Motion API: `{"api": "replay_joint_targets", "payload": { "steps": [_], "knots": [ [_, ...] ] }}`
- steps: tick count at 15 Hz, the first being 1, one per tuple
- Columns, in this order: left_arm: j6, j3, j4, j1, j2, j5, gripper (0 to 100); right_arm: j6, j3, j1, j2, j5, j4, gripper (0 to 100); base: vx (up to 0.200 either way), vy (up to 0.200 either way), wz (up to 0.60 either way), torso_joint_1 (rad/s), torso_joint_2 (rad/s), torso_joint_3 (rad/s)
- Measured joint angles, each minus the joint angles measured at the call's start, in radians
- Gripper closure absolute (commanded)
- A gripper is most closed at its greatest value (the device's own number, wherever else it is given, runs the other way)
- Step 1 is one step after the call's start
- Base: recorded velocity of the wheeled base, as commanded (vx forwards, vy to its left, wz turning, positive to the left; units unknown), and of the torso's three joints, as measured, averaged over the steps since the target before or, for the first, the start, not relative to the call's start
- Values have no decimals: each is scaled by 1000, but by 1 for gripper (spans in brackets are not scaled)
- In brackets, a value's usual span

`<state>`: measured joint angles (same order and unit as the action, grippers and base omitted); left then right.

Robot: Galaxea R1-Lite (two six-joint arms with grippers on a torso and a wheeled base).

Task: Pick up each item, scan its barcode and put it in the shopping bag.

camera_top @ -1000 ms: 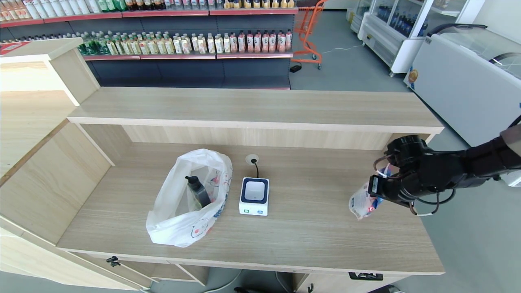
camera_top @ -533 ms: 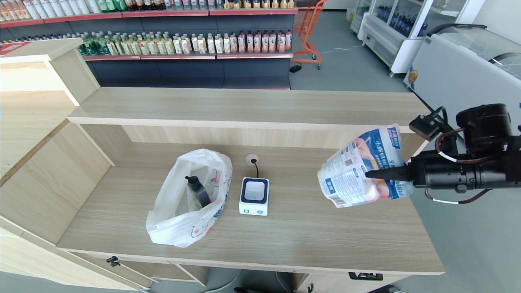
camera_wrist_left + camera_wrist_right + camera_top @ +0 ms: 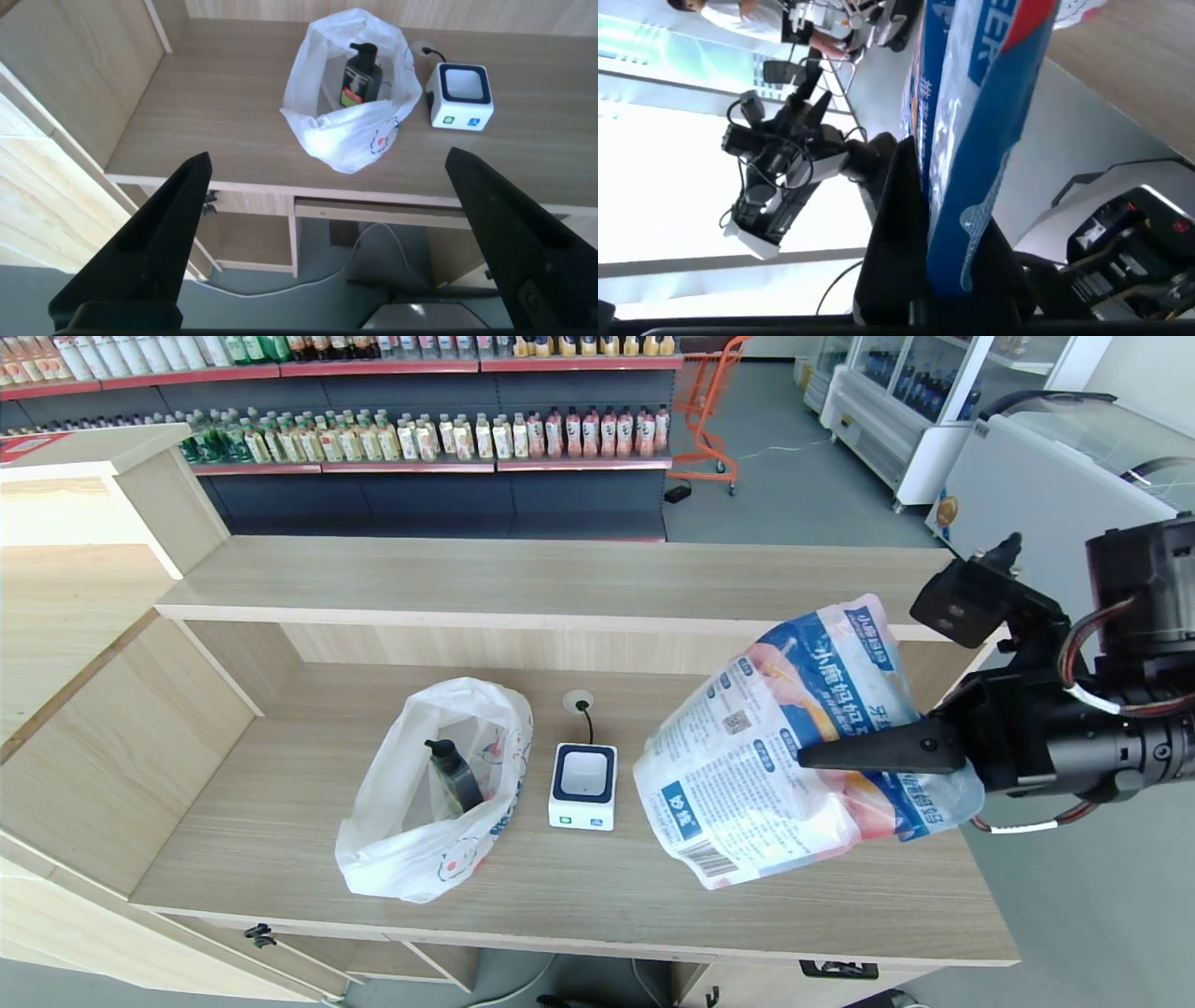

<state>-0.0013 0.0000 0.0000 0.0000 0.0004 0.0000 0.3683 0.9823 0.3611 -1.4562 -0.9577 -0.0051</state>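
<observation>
Countertop [image 3: 607, 887] partly behind held pouch [image 3: 747, 784]

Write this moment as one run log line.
right pincer: shut on pouch | pouch: in air, right of scanner | bag: holds bottle | left pincer: open

The packet [image 3: 747, 775] is printed white with blue bands, pink-orange patches and a black barcode. The right gripper [image 3: 822, 758] is black. The shopping bag [image 3: 411, 859] is translucent white, marked with a red and blue cartoon print; the pump bottle [image 3: 455, 777] inside is black. The scanner [image 3: 583, 787] is white, framed in dark blue, with green and blue buttons. The table [image 3: 607, 887] is patterned in pale wood grain.
</observation>
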Motion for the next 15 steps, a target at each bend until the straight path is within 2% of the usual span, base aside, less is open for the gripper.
{"api": "replay_joint_targets", "payload": {
  "steps": [2,9,15],
  "knots": [
    [0,0,0,0,0,0,0,45,0,25,15,-2,-1,100,0,0,0,0,0,0],
    [0,0,0,0,0,0,0,79,3,64,37,-2,-2,100,0,0,0,0,0,0],
    [0,0,0,0,0,0,0,233,9,65,77,-29,-37,100,0,0,0,0,0,0]
  ]
}}
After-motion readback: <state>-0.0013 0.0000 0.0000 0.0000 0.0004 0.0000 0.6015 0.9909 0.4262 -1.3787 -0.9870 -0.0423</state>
